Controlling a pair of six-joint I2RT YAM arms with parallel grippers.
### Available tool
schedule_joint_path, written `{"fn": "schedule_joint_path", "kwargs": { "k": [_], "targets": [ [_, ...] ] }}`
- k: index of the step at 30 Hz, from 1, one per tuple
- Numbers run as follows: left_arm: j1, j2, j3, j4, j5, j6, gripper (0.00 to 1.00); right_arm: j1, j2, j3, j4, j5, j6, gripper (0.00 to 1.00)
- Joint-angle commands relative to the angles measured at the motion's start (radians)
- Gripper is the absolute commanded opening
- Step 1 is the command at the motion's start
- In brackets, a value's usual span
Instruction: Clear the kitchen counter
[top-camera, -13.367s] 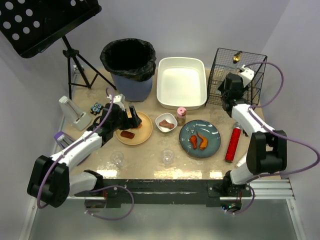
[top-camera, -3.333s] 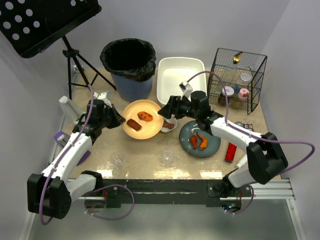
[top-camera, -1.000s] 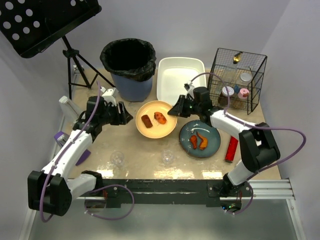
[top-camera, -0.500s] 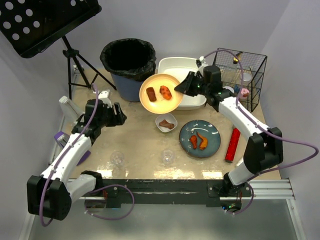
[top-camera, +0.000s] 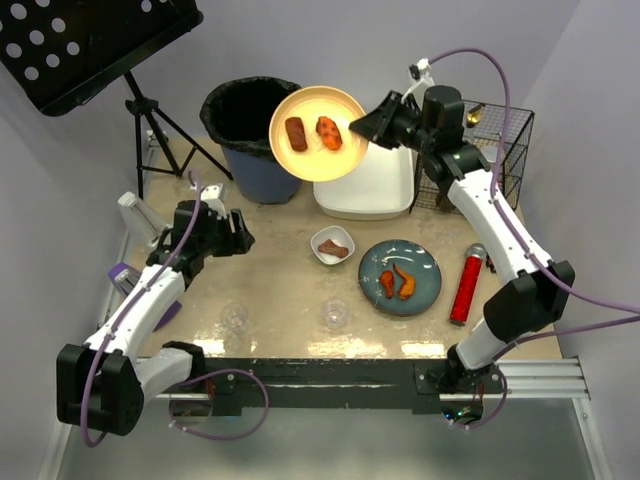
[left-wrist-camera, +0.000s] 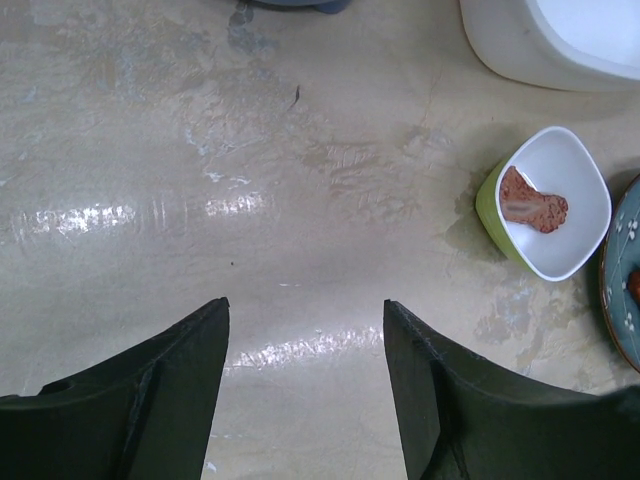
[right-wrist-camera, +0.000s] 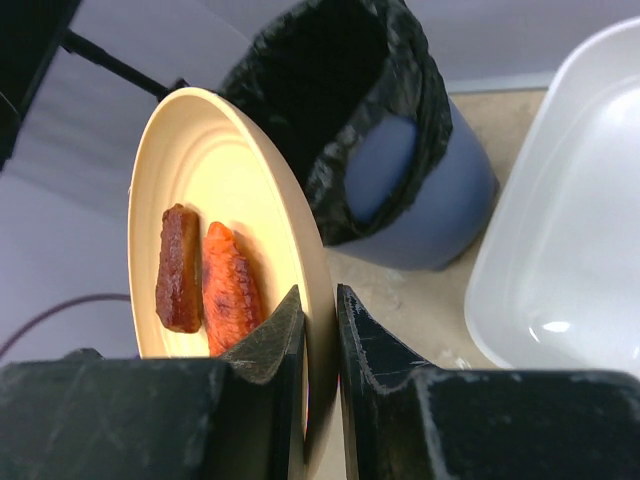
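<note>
My right gripper (top-camera: 372, 128) is shut on the rim of a yellow plate (top-camera: 318, 132), held high and tilted beside the black-lined bin (top-camera: 252, 135). In the right wrist view the plate (right-wrist-camera: 215, 200) stands nearly on edge between the jaws of this gripper (right-wrist-camera: 320, 300), with a brown piece (right-wrist-camera: 178, 270) and an orange piece (right-wrist-camera: 232, 290) of food on it. My left gripper (top-camera: 240, 235) hovers open and empty over the left of the kitchen counter (top-camera: 280, 290); in its own view the gripper (left-wrist-camera: 305, 305) frames bare counter (left-wrist-camera: 200, 150).
On the counter stand a small bowl (top-camera: 332, 245) with a meat piece, a blue plate (top-camera: 400, 277) with orange food, a red cylinder (top-camera: 466, 288) and two glasses (top-camera: 234, 317) (top-camera: 335, 314). A white tub (top-camera: 375, 185) and wire basket (top-camera: 470, 150) sit behind.
My right arm has lifted the yellow plate off the counter, up and back toward the bin, tilting it. The left gripper has closed slightly and drawn back left.
</note>
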Motion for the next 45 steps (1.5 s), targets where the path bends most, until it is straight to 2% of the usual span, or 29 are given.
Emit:
{"fn": "schedule_joint_path", "kwargs": {
  "k": [1, 16, 22, 27, 36, 45],
  "targets": [
    [0.007, 0.02, -0.01, 0.014, 0.031, 0.039, 0.67, -0.006, 0.081, 0.148, 0.03, -0.013, 0.09, 0.0],
    [0.007, 0.034, -0.013, 0.021, 0.054, 0.045, 0.67, -0.002, 0.481, 0.693, 0.035, 0.114, 0.33, 0.0],
    [0.007, 0.04, -0.01, 0.021, 0.054, 0.045, 0.67, 0.058, 0.601, 0.871, 0.038, 0.209, 0.363, 0.0],
    [0.007, 0.045, -0.009, 0.021, 0.054, 0.045, 0.67, 0.106, 0.627, 0.85, 0.102, 0.309, 0.357, 0.0],
    [0.007, 0.047, -0.007, 0.019, 0.055, 0.045, 0.67, 0.199, 0.676, 0.895, 0.16, 0.531, 0.22, 0.0],
    [0.007, 0.05, -0.007, 0.019, 0.054, 0.045, 0.67, 0.27, 0.675, 0.851, 0.292, 0.766, -0.066, 0.0]
  ]
}}
